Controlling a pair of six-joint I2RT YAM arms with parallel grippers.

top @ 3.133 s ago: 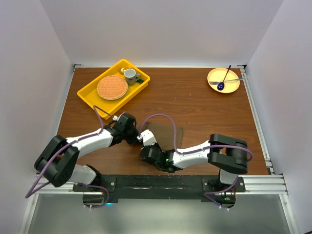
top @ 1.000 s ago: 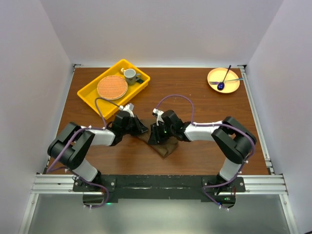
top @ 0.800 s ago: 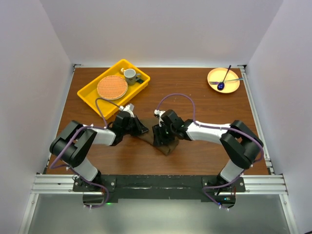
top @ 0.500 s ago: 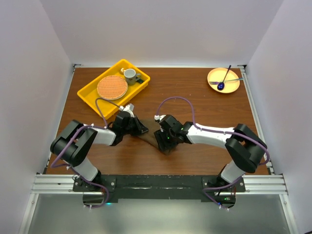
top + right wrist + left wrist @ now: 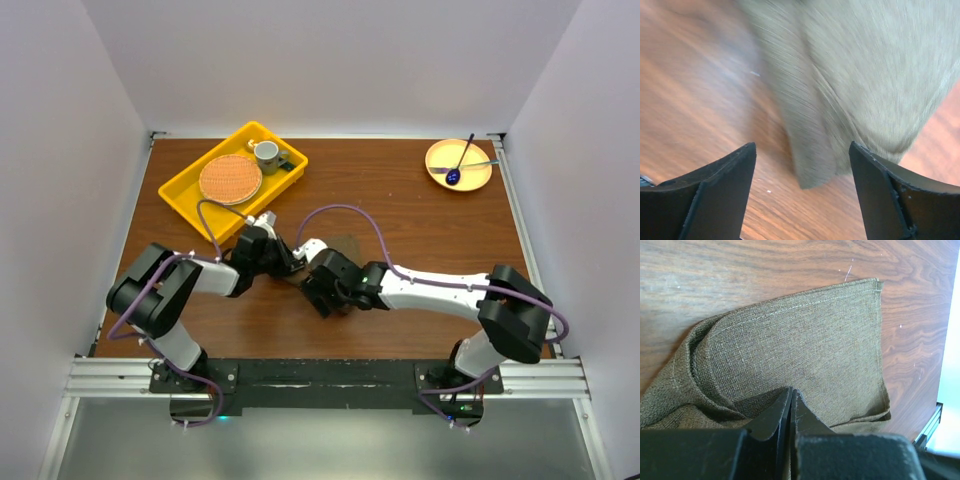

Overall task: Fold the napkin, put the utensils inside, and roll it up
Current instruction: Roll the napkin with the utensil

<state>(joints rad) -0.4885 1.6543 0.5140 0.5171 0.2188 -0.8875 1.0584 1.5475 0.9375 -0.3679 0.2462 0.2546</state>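
The napkin (image 5: 815,350) lies partly folded, rumpled, mid-way across the surface (image 5: 740,270); the left hand (image 5: 790,391), at its 9 o'clock, is pinched on a fold, the right hand (image 5: 802,149) gapes empty. Judging by this, utensils and rolling remain
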